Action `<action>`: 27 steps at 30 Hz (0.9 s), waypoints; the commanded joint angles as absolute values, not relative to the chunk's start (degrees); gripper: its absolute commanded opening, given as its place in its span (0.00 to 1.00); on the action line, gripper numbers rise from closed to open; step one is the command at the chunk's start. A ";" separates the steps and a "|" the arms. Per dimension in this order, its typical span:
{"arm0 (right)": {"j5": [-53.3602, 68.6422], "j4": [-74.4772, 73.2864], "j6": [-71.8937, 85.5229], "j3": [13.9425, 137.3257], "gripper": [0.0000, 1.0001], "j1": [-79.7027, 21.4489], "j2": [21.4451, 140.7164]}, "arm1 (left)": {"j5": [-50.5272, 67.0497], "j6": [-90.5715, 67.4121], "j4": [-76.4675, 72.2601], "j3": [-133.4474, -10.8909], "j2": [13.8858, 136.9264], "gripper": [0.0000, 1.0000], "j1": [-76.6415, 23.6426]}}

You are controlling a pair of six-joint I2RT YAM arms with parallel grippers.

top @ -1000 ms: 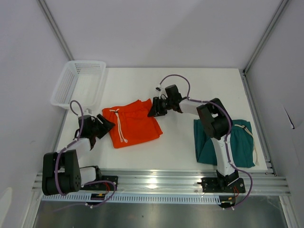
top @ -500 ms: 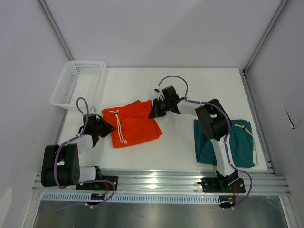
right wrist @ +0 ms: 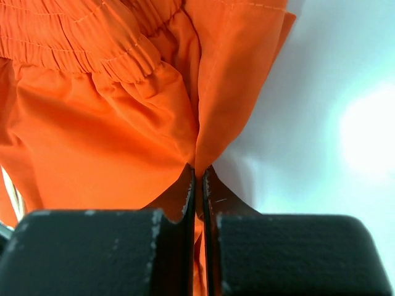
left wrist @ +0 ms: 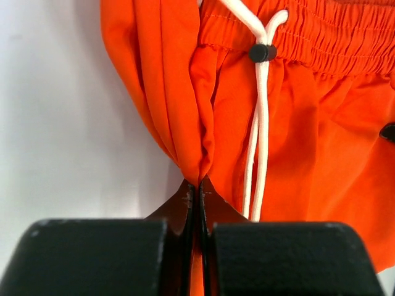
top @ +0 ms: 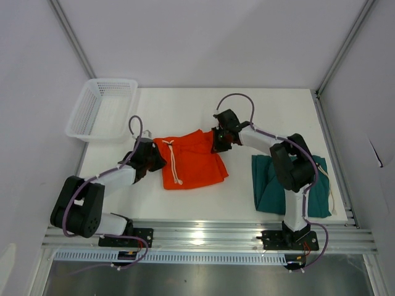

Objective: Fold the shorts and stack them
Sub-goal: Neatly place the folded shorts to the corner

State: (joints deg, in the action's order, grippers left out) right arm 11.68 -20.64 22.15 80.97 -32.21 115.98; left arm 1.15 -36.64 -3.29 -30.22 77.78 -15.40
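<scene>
Orange shorts (top: 192, 161) lie mid-table, a little left of centre, waistband toward the far edge. Teal shorts (top: 320, 188) sit folded by the right edge, near corner, partly under the right arm.

Left gripper (top: 159, 158): jaws pinched tight on a gathered fold at the left side edge, below the waistband; the wrist view shows cloth bunching up out of the jaw line. Right gripper (top: 216, 144): likewise clamped on a pleat at the right side edge, below the waistband. Cloth between the two holds looks lightly tensioned and puckered, not flat.

Handling, as judged:
- Thin, light woven fabric, fully limp. It will drape and sag from any hold and keep no shape.
- Looks smooth, so it is likely slippery; a small pinch could slide out under pull.
- The elastic waistband (left wrist: 321, 37) is the thickest, grippiest part. The outer corners are the best holds, though here the side edges below them are held.
- The drawstring (left wrist: 259, 142) hangs loose with a toggle and could snag or trail out of a fold.
- Both holds need matched motion or the cloth twists.

Basket (top: 102, 108) stands at the far left corner, well apart.
</scene>
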 commanded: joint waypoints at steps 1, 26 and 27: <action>4.84 -25.39 21.62 78.76 0.00 -30.41 108.99 | -3.43 -39.63 -2.29 -34.89 79.97 0.00 -19.15; -6.94 -46.57 22.76 67.06 0.00 -13.37 72.36 | -8.95 -48.95 5.72 -66.08 95.45 0.00 -50.00; -7.12 -47.10 22.50 66.36 0.00 -12.32 71.38 | -9.75 -48.96 5.71 -66.35 95.54 0.00 -51.75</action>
State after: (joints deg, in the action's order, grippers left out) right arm -5.21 -44.77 22.44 67.02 -15.05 77.01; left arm -6.85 -47.07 5.56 -62.81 95.39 -48.36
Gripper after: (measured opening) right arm 0.020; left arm 0.008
